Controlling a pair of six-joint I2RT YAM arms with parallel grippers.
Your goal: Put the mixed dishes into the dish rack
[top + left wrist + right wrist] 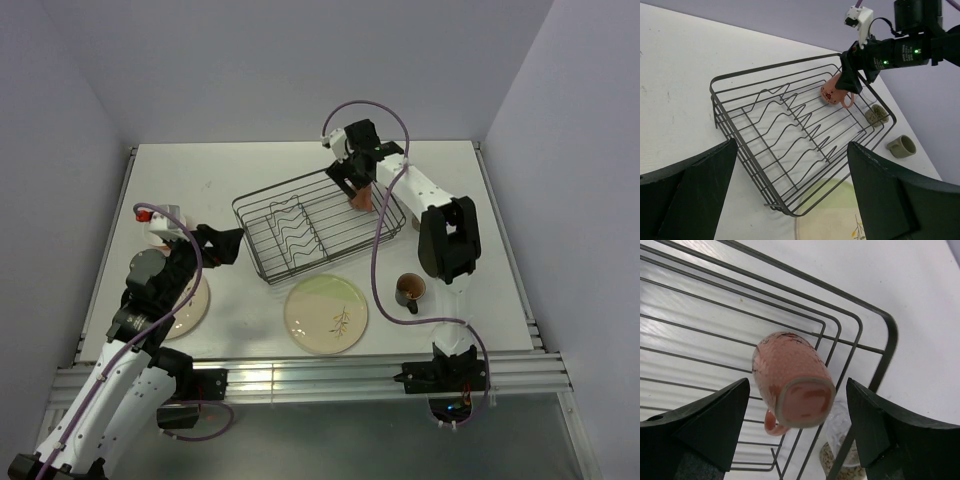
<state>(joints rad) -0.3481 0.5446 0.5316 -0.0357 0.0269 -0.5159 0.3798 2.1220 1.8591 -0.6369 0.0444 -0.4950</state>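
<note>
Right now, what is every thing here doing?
dish rack: holds only the pink mug.
pink mug: bottom up, tilted.
right gripper: open, fingers either side of mug, not touching.
left gripper: open, empty.
green plate: flat on table.
brown mug: upright on table.

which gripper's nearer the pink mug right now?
Right. The right gripper is directly over the pink mug at the dish rack's far-right end, open fingers either side. The left gripper, open, is off the rack's opposite end, well clear.
</note>
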